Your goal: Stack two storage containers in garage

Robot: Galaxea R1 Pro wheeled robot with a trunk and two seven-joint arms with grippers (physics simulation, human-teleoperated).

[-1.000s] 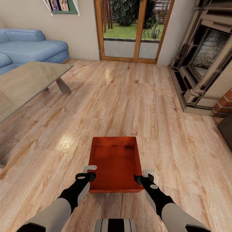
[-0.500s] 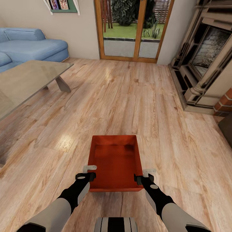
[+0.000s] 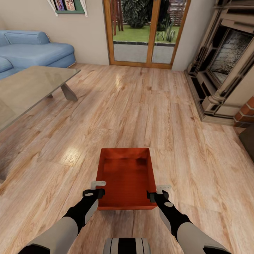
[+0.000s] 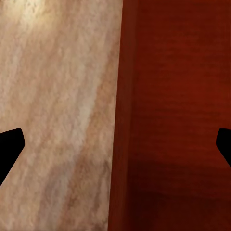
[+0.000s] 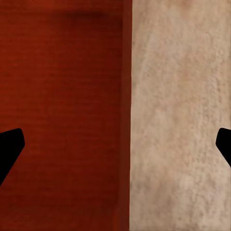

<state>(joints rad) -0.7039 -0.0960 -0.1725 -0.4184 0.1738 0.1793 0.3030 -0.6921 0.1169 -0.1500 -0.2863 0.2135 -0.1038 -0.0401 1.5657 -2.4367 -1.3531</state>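
Note:
One orange-red storage container (image 3: 127, 176) sits open-top on the living room's light wood plank floor (image 3: 141, 113), just ahead of my base. My left gripper (image 3: 96, 188) is at its left wall near the front corner. In the left wrist view the left gripper (image 4: 115, 144) is open, with the container wall (image 4: 126, 115) running between the wide-apart fingertips. My right gripper (image 3: 160, 190) mirrors it at the right wall. The right wrist view shows the right gripper (image 5: 115, 144) open astride that wall (image 5: 126, 115). The garage is out of view.
A glass table (image 3: 28, 91) stands at the left with a blue sofa (image 3: 31, 51) behind it. Glazed wooden doors (image 3: 146, 33) lie straight ahead. The fireplace (image 3: 225, 67) with its brick edge (image 3: 247, 113) lines the right side.
The whole picture shifted slightly a second ago, so the camera moved a little. Both arms and the container keep the same places relative to each other.

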